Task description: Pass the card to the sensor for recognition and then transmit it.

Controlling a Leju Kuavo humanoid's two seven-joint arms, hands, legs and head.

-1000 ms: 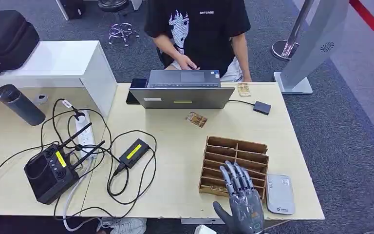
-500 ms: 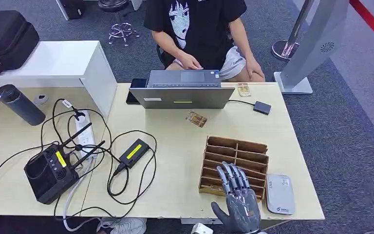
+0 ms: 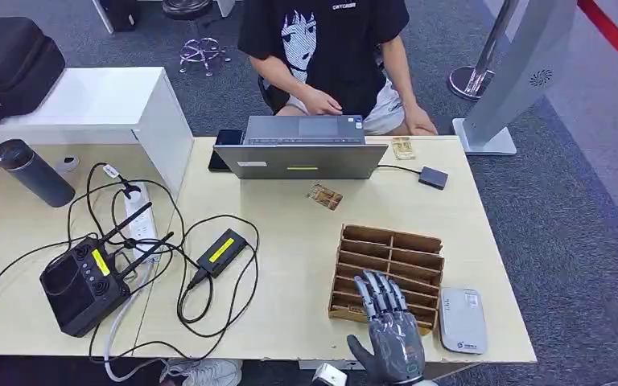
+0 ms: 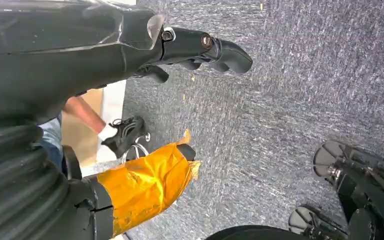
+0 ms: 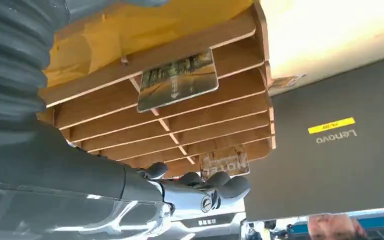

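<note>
My right hand hovers at the table's near edge, fingers spread over the nearest rows of the wooden card rack, holding nothing. In the right wrist view, a printed card stands in a rack slot just ahead of my right hand, with no contact. A second card leans at the rack's far side. The small dark sensor box lies by the laptop, wired to it. My left hand hangs over the carpet, fingers apart and empty.
A loose card lies in front of the grey laptop, and another card beside it. A white device sits right of the rack. Cables, a black controller and a flask are on the left. A person sits behind the laptop.
My right hand has drawn back a little toward the table's near edge and slightly left. The person behind the laptop has shifted posture.
</note>
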